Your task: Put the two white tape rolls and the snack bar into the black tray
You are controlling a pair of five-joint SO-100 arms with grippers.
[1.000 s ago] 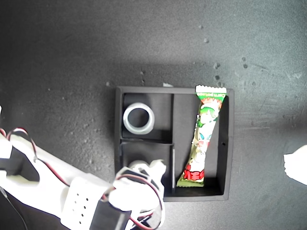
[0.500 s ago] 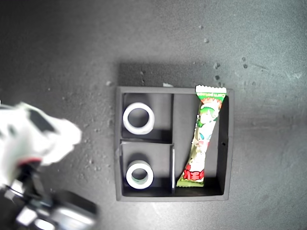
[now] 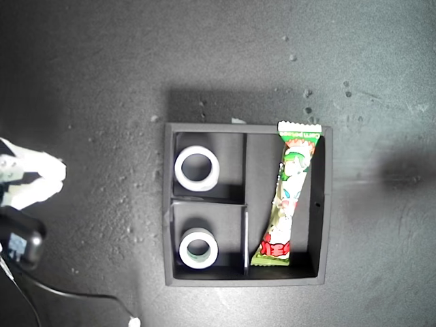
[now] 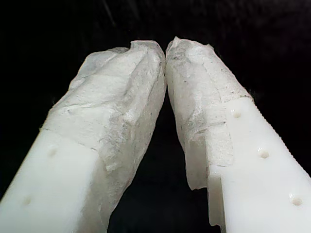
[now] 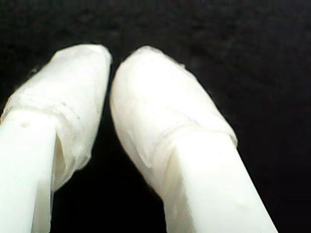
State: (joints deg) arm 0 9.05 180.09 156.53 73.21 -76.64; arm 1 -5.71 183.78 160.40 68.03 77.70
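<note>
At the exterior view's left edge: an arm (image 3: 30, 182), white plastic with a dark motor block, well apart from the black tray (image 3: 325, 204); not possible to tell from the wrist views which arm. Beneath everything: dark work surface (image 3: 102, 82), rough and speckled. Next, the black tray, square, matte, raised walls, three compartments. In its two small square compartments, on the side toward the exterior view's left: all-white tape roll (image 3: 197, 168) in the upper one, tape roll with greenish core (image 3: 198, 248) in the lower one, both flat with hole upward. Judged light, rigid and slightly smooth; best taken across the ring wall, one fingertip inside the hole, one outside. In the tall compartment, toward the exterior view's right: snack bar (image 3: 289, 197), glossy green-and-white wrapper, red lettering at the lower end, upper crimped end resting on the tray wall, body slightly bowed. Judged light, slippery, crushable; take across the narrow middle with gentle pressure, not by the crimped ends. All three items appear placed. My first gripper (image 4: 165, 48): padded, crinkled white fingertips pressed together, nothing between. My second gripper (image 5: 111, 63): smooth wrapped tips together but for a dark sliver, nothing held, only dark surface beyond.
</note>
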